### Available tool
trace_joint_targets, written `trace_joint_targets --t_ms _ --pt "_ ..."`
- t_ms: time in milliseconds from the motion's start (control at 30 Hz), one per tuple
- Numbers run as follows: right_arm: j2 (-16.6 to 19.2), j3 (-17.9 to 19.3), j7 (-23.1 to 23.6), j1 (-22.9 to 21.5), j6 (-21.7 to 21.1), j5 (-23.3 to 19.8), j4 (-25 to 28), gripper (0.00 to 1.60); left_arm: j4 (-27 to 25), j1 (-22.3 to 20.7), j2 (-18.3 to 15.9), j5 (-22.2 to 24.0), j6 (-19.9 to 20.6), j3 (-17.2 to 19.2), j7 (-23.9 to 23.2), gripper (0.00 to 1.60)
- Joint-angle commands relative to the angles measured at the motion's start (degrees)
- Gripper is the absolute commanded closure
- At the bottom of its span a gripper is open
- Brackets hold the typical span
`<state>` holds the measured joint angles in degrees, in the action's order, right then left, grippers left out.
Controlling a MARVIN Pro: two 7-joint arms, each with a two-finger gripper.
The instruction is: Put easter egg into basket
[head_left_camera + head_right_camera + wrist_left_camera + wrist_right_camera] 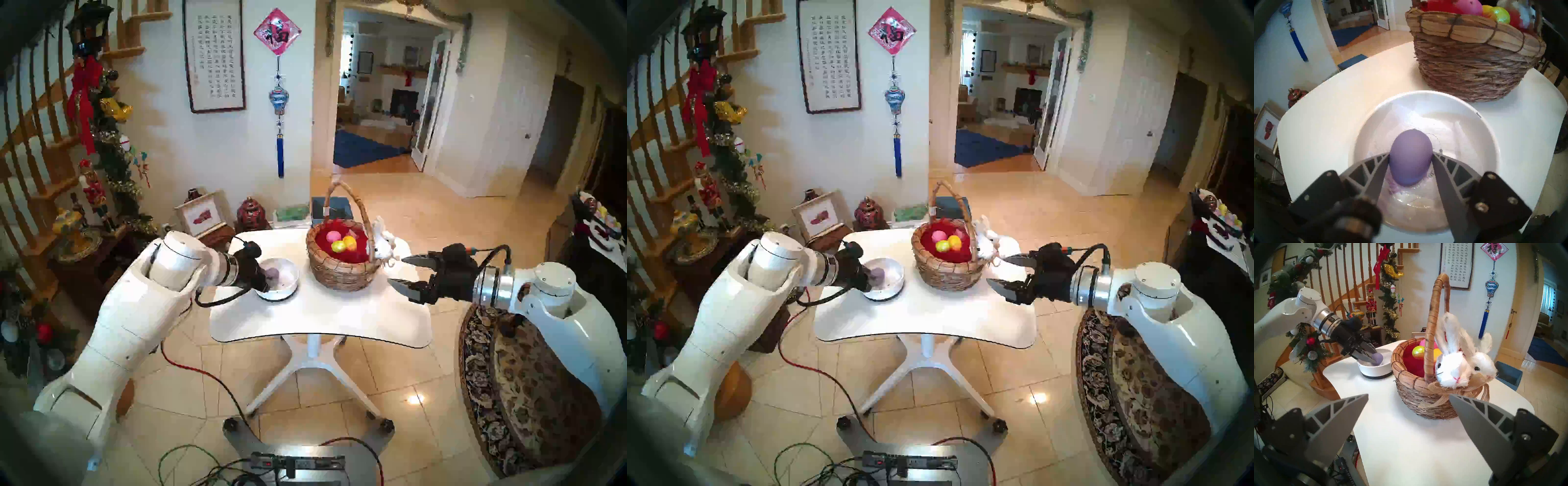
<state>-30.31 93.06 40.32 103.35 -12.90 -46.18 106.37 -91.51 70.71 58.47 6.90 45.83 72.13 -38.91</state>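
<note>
Purple egg (1411,162) clamped in left jaws over bowl (1488,135); basket (1471,67) near; right jaws wide.

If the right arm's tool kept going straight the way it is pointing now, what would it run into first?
Most likely the basket: in the right wrist view the open right tool points at its woven side wall, just below the white plush bunny on the rim. Only bare table lies between them, though depth is hard to judge.

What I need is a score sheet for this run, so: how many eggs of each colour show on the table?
purple egg: 1, in the bowl, gripped by the left gripper
pink egg: 1, in the basket
yellow-green egg: 1, in the basket
orange egg: 1, in the basket
Total: 4
</note>
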Motion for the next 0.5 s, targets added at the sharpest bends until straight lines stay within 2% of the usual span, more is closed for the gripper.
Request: trace_joint_targets --t_ms 0,467 --pt "0.11 0.52 -0.09 -0.10 0.13 -0.06 0.09 0.00 -0.68 -1.18 0.15 0.38 -0.34 0.90 -0.11 0.85" --pt "0.11 0.51 -0.09 -0.12 0.13 -0.06 0.08 0.00 -3.02 -1.28 0.11 1.85 -0.05 3.41 -0.83 0.85"
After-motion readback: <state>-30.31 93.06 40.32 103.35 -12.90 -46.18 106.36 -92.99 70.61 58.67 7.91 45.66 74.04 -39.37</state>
